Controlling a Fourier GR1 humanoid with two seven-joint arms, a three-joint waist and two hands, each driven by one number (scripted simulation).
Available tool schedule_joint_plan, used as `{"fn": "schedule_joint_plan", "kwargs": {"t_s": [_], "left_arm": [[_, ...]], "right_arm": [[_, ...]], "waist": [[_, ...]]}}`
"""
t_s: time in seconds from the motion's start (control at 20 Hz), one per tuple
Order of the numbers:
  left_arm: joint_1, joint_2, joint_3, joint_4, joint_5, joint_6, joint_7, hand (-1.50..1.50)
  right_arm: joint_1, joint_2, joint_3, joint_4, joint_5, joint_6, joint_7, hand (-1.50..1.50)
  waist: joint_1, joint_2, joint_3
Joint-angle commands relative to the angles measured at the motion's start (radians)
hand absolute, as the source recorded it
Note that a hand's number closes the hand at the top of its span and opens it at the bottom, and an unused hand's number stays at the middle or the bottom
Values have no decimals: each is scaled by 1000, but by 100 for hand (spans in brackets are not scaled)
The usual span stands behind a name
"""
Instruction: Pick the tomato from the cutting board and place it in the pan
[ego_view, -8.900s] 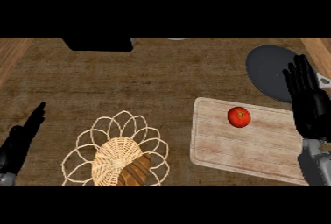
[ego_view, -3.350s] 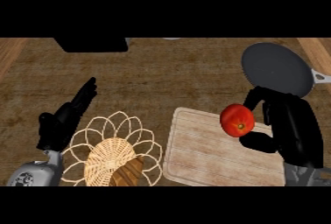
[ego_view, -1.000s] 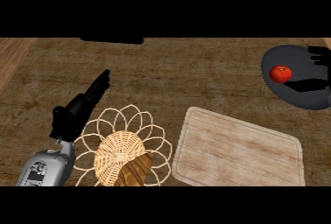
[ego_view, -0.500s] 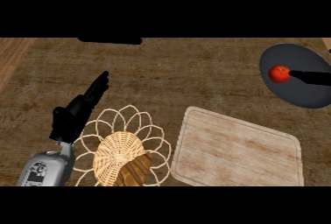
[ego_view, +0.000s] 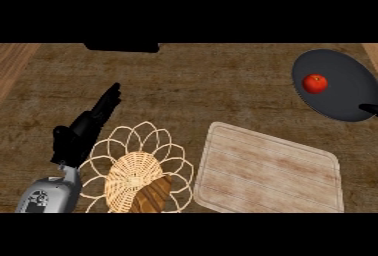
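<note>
The red tomato (ego_view: 316, 83) lies inside the dark round pan (ego_view: 341, 97) at the far right of the counter, with nothing touching it. Only a small black bit of my right hand (ego_view: 368, 106) shows at the right edge, over the pan's lower rim and apart from the tomato. The pale wooden cutting board (ego_view: 267, 172) lies bare at the lower right. My left hand (ego_view: 83, 131) is open with straight fingers pointing up and to the right, resting over the counter at the left.
A wicker basket (ego_view: 131, 150) with a looped rim sits beside my left forearm and holds a brown loaf (ego_view: 151, 196). A dark object (ego_view: 122, 47) sits at the counter's back edge.
My right hand has let go of the tomato and drawn back to the right, almost out of view. The tomato stays in the pan. The left hand has not moved.
</note>
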Motion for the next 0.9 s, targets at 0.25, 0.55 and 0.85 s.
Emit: {"fn": "schedule_joint_plan", "kwargs": {"t_s": [0.25,0.55,0.85], "left_arm": [[-6,-7,12,-5,-8,16,26,0],[-13,-19,13,88,-30,18,-28,0],[36,-21,13,5,-10,3,-11,0]], "right_arm": [[132,-8,-11,-8,-20,134,-192,-150],[184,14,7,-14,-12,157,-251,-150],[239,38,1,-27,-35,138,-296,-150]], "waist": [[-17,-10,-3],[-28,-12,-4],[-29,-19,-5]]}}
